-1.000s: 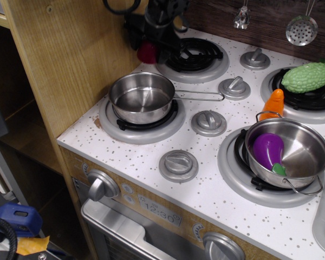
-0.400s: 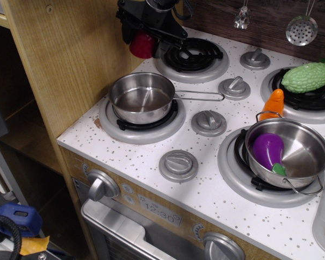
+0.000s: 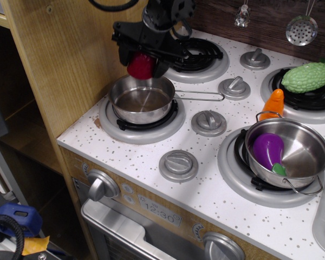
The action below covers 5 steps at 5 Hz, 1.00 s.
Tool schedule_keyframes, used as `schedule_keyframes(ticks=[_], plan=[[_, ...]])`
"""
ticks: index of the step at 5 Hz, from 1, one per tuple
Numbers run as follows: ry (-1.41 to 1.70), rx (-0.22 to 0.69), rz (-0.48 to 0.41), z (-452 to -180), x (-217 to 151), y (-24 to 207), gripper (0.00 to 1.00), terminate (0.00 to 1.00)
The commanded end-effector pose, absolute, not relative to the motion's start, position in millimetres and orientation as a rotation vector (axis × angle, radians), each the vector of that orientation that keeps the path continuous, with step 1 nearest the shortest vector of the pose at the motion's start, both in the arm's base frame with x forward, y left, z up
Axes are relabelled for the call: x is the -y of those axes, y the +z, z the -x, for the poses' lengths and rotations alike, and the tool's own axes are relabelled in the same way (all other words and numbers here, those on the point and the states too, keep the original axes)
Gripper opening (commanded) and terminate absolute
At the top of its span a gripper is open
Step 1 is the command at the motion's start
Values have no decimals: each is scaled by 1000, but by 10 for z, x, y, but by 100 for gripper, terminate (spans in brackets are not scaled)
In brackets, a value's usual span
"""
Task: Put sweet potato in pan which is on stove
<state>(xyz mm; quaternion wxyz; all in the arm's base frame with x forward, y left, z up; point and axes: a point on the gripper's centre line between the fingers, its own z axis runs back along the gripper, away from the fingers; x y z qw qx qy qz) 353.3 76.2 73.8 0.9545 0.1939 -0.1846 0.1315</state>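
Observation:
My black gripper (image 3: 142, 64) is shut on the dark red sweet potato (image 3: 140, 66) and holds it in the air just above the far rim of the pan (image 3: 142, 98). The pan is a small shiny steel saucepan with a thin wire handle pointing right. It sits empty on the front-left burner of the white speckled stove (image 3: 206, 162).
A wider steel pot (image 3: 290, 154) with a purple eggplant (image 3: 268, 150) sits on the front-right burner. An orange carrot (image 3: 274, 104) and a green bumpy vegetable (image 3: 307, 77) lie behind it. A wooden wall (image 3: 65, 54) stands close on the left. Grey knobs line the stove's middle.
My gripper has lifted the sweet potato from beside the back-left burner and carried it forward, to just above the pan's far rim.

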Motion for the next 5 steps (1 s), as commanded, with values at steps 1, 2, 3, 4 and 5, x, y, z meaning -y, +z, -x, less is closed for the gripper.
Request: schedule_keyframes(ticks=[1,2,3,4,5], plan=[[302,432,-351,-3411,-649,876,0,0],[319,466,-319,-3365,-654,779,100,0],[319,466,-319,-3365,-654,779,100,0],[319,466,-319,-3365,-654,779,100,0],[319,466,-319,-3365,-654,779,100,100]])
